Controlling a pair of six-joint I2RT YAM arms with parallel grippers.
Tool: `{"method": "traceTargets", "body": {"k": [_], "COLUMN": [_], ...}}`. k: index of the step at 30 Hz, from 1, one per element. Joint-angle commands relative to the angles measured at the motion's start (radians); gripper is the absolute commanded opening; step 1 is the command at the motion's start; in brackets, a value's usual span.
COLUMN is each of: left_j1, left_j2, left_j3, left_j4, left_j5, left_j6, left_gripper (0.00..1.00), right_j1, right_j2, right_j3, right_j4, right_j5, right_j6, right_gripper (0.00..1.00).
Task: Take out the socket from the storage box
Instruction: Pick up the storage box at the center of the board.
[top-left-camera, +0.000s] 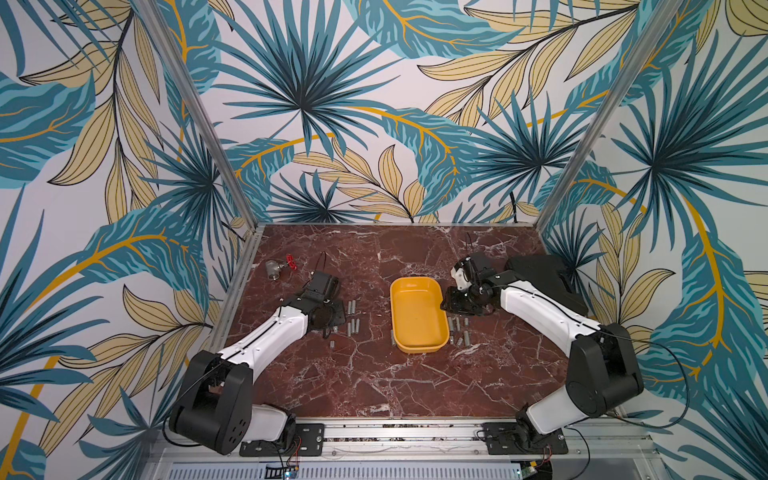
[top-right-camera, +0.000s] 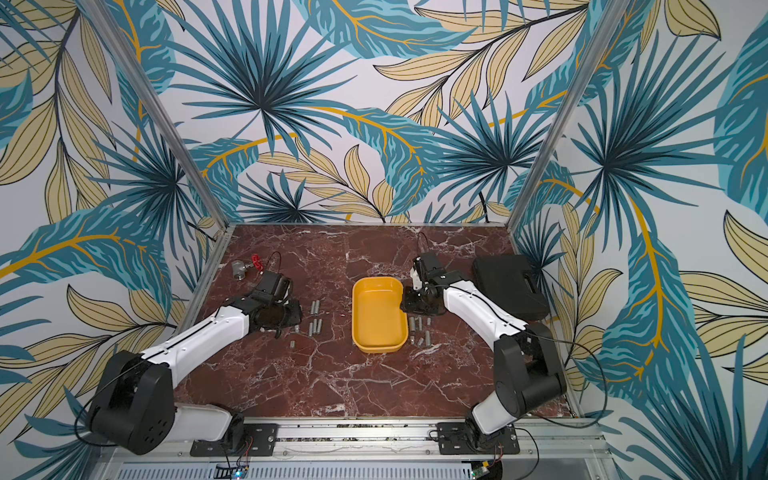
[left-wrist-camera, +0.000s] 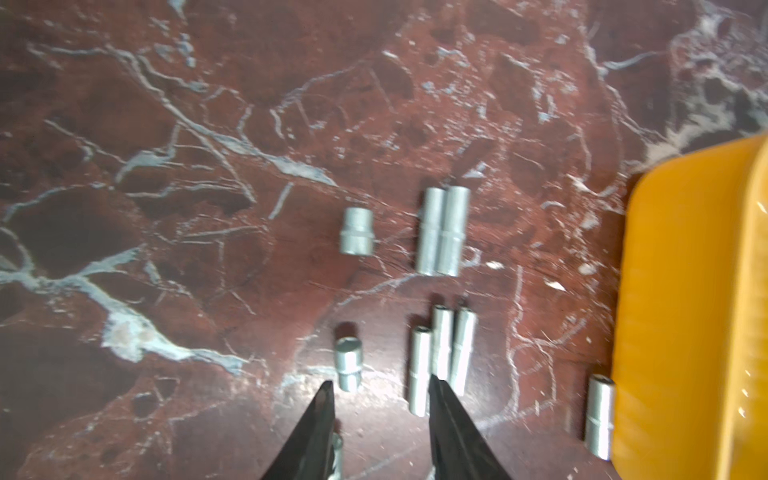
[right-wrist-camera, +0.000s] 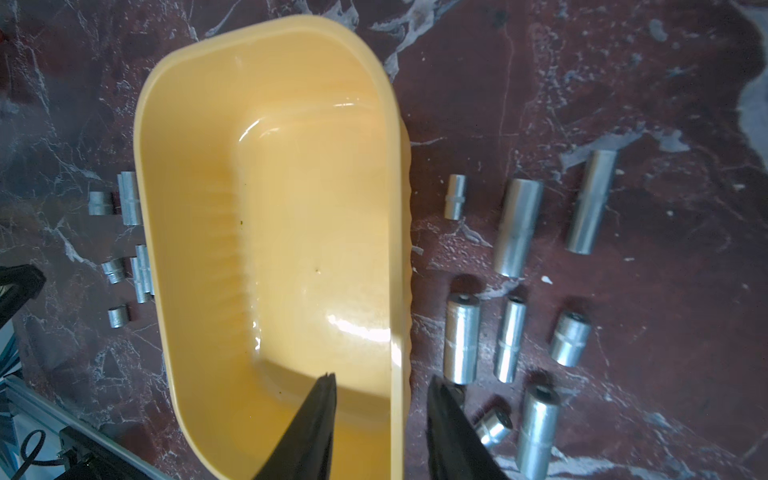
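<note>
A red-brown marble tabletop (top-left-camera: 374, 382) veined with white was seen in both top views. A black hard-shell case (top-right-camera: 509, 286) was laid flat near its far right corner. A small metal valve (top-left-camera: 275, 270) with a red handwheel (top-left-camera: 290, 262) was set near the far left edge, well apart from the case. The scene was enclosed by wall panels (top-left-camera: 311, 104) printed with teal and yellow leaves. An aluminium rail (top-left-camera: 395, 434) was fixed along the near edge.

Left arm (top-left-camera: 274, 332) and right arm (top-left-camera: 540, 311) in white shells, bulky black joints (top-left-camera: 216, 395), thin black cables (top-left-camera: 249, 336) along the forearms, black bolted base plates (top-left-camera: 286, 440), left gripper (left-wrist-camera: 381, 380) and right gripper (right-wrist-camera: 381, 376) with black tapered fingers (left-wrist-camera: 316, 432)
</note>
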Motion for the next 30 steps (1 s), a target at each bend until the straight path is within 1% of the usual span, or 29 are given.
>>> {"method": "traceTargets", "body": {"k": [1, 5, 6, 11, 13, 16, 20, 26, 30], "left_j1": [-0.056, -0.13, -0.143, -0.165, -0.17, -0.173, -0.175, -0.176, -0.176], "left_j2": [-0.02, -0.013, -0.015, -0.033, -0.039, -0.051, -0.077, -0.096, -0.083], "left_j3": [-0.019, -0.016, -0.017, -0.034, -0.039, -0.046, -0.055, -0.081, -0.093], "left_j4": [-0.006, -0.002, -0.002, 0.011, 0.008, -0.003, -0.012, 0.011, 0.033], "left_j5": [-0.002, -0.021, -0.027, -0.04, -0.04, -0.047, -0.045, -0.047, -0.044], "left_j6": [-0.043, -0.082, -0.093, -0.125, -0.131, -0.137, -0.141, -0.139, -0.134], "left_gripper": [0.41, 0.41, 0.42, 0.42, 0.42, 0.42, 0.42, 0.42, 0.42], "right_j1": [0.018, 0.031, 0.034, 0.063, 0.069, 0.07, 0.064, 0.047, 0.035], "right_j2": [0.05, 0.109, 0.121, 0.186, 0.213, 0.238, 0.25, 0.244, 0.255], "right_j3": [0.024, 0.049, 0.054, 0.087, 0.113, 0.171, 0.258, 0.379, 0.4], "right_j4": [0.007, -0.018, -0.018, -0.025, -0.044, -0.121, -0.272, -0.453, -0.493], "right_j5": [0.011, 0.065, 0.067, 0.069, 0.054, 0.037, 0.03, -0.032, -0.164], "right_j6": [0.013, 0.004, 0.002, 0.005, 0.004, -0.012, -0.054, -0.093, -0.095], "right_gripper": [0.38, 0.36, 0.33, 0.14, 0.0, 0.0, 0.0, 0.0, 0.0]}}
